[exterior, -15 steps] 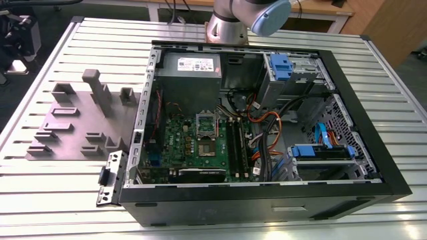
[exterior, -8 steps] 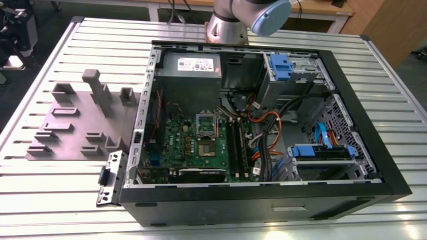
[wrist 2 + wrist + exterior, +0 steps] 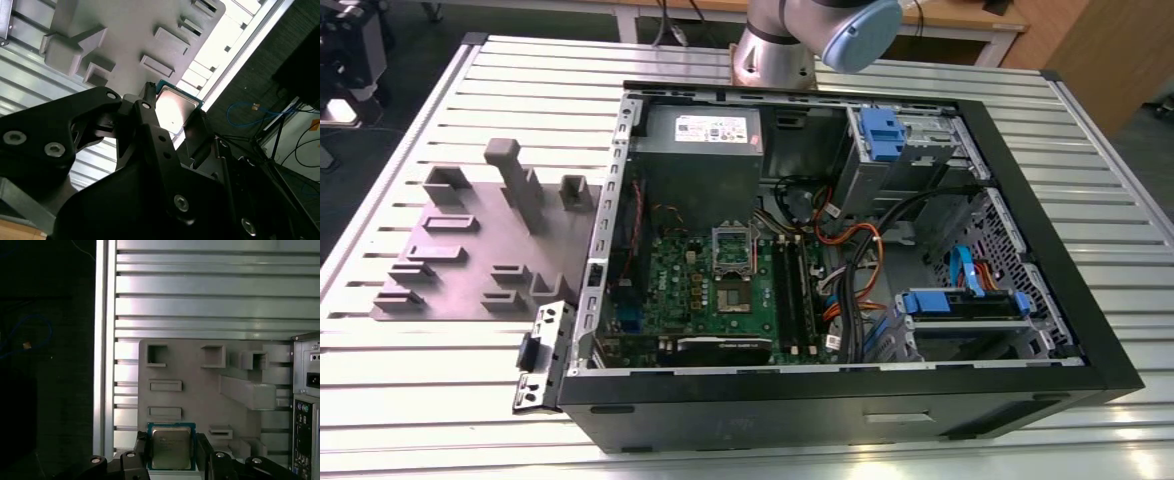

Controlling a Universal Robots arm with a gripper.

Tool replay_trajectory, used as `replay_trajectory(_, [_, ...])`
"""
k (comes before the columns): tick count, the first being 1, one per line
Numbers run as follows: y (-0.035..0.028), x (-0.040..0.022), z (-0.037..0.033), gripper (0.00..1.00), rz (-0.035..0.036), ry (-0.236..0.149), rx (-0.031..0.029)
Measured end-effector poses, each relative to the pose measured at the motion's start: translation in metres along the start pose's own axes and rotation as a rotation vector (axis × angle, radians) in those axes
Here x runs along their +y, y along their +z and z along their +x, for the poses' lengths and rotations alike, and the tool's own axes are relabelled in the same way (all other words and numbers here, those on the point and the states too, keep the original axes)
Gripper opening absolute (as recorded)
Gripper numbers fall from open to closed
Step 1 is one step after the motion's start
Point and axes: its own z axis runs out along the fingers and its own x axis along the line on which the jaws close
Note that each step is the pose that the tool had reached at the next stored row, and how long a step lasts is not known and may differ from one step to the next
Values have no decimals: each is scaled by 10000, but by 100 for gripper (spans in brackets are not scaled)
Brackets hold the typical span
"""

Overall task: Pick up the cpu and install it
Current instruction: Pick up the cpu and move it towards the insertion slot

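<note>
A black two-fingered claw (image 3: 171,452) is closed to a narrow gap on the cpu (image 3: 171,446), with its fingers (image 3: 141,449) against two opposite edges of the small square chip. The chip's silver lid faces the camera in both wrist views. The cpu appears to hang in the air above the near edge of a grey fixture plate (image 3: 200,390), clear of the plate's raised blocks and shallow pockets. The plate lies on a ribbed aluminium table (image 3: 200,290). In the exterior view an open computer case (image 3: 1067,390) stands just beside the fixture plate, on the exterior view's right of it. Inside, the motherboard (image 3: 680,280) lies flat with its socket (image 3: 731,243) uncovered. The pick-up looks done and the install not yet made. Seating the chip calls for holding it level, matching its orientation to the socket, and lowering it gently without force.
</note>
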Motion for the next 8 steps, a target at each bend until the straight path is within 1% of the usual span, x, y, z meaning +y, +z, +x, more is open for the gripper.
replay_trajectory(8, [-111, 1, 1, 47, 0, 0, -1])
